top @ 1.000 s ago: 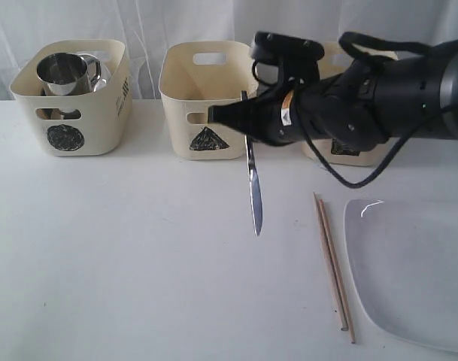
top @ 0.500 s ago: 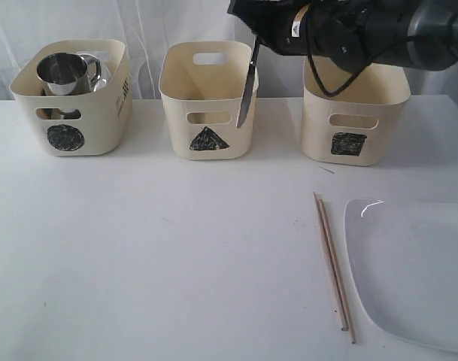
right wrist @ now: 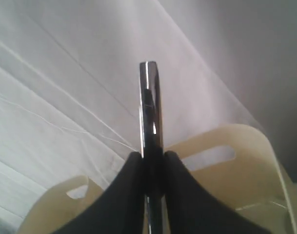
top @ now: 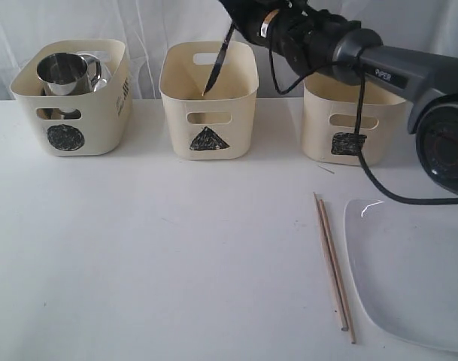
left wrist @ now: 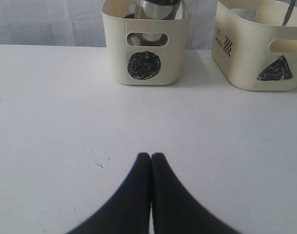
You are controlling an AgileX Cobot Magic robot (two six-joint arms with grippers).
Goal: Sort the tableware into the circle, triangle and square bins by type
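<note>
Steel first: the knife (top: 217, 64) hangs from my right pincer (top: 235, 24), which is clamped on its handle. The right wrist view shows both black fingers (right wrist: 131, 185) pressed against the metal. The blade slants down and to the left, and its tip sits just inside the mouth of the triangle bin (top: 180, 128), the middle tub of the three at the far side of the table (top: 138, 263). My left pincer (left wrist: 151, 158) is pressed together on nothing, raised at the near side of the table, well apart from the tubs.

I judge the job now is the release. Because the blade is tilted, I would move the wrist a little left so the whole knife, handle included, sits over the opening, not just the tip. Then I would lower it until most of the blade is below the rim before parting the fingers. Let go from up here and it could strike the rim and flip out, or nudge the light tub. I cannot see the floor of the bin, so I would go down slowly.

The circle bin (top: 71, 124) on the left holds a mug (top: 63, 71). The square bin (top: 319, 135) is on the right. The chopsticks (top: 332, 263) and plate (top: 417, 278) lie near right, not yet sorted.
</note>
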